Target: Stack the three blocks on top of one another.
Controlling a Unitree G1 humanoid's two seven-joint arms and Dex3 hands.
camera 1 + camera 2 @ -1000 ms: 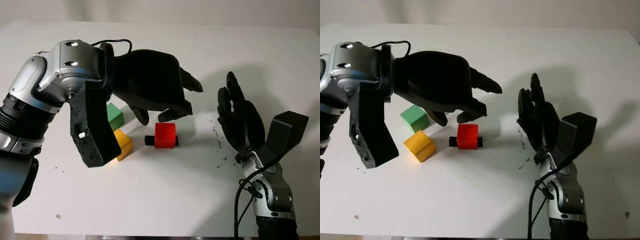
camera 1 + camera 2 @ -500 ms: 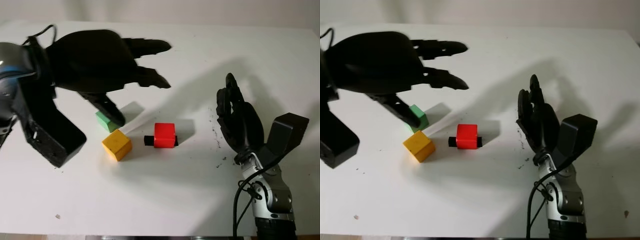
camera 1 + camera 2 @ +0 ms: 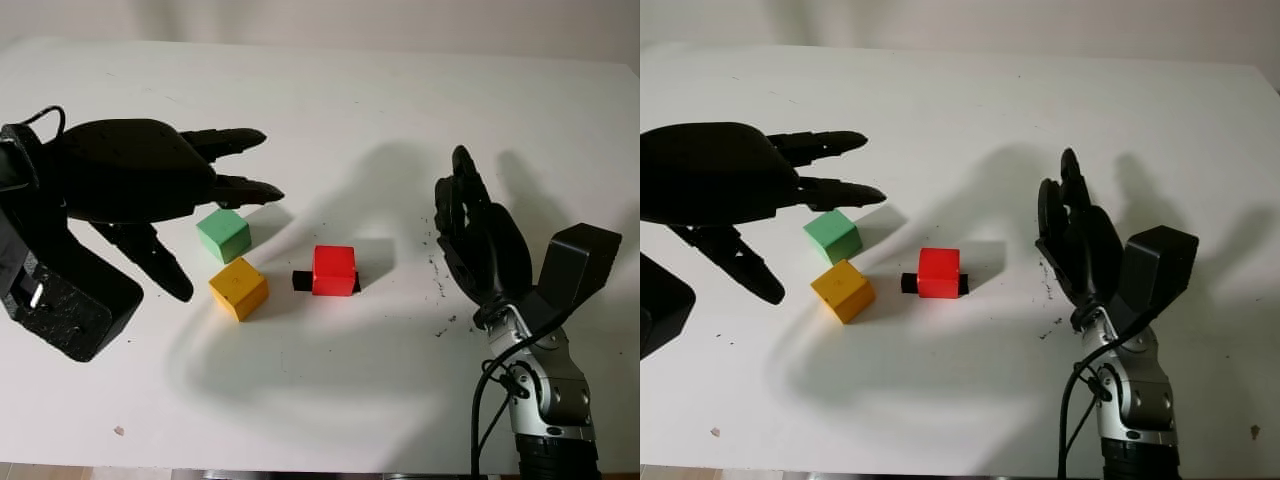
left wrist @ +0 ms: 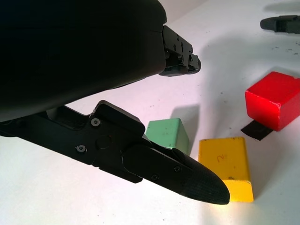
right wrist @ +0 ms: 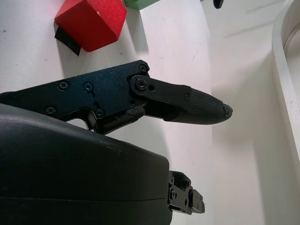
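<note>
A: Where are the three blocks?

B: All three sit on the white desk (image 3: 330,400), each on its own. None is on top of another. The green block (image 3: 223,235) is the farthest back. The yellow block (image 3: 238,288) is just in front of it, close but not touching. The red block (image 3: 333,270) is off to the right of those two, a little apart.

A: Which way do they point?

B: They are cubes, so no side is longer than the others. The red block sits square to us, with a flat face to the front. The green one is turned a little. The yellow one is turned more, so a corner points toward the robot. The red block sits on a small black strip (image 3: 299,279) that sticks out on its left side. The strip lies left to right.

A: What is the left robot hand (image 3: 140,190) doing?

B: It is up above the desk, to the left of the green and yellow blocks. It is open and holds nothing. Two fingers (image 3: 243,188) reach to the right, past the back of the green block. The thumb (image 4: 180,174) points down toward the front, left of the yellow block.

A: And the right robot hand (image 3: 478,235)?

B: It is at the right side of the desk, well apart from the red block. It is open too, with nothing in it, and its fingers point up and away from the robot.
</note>
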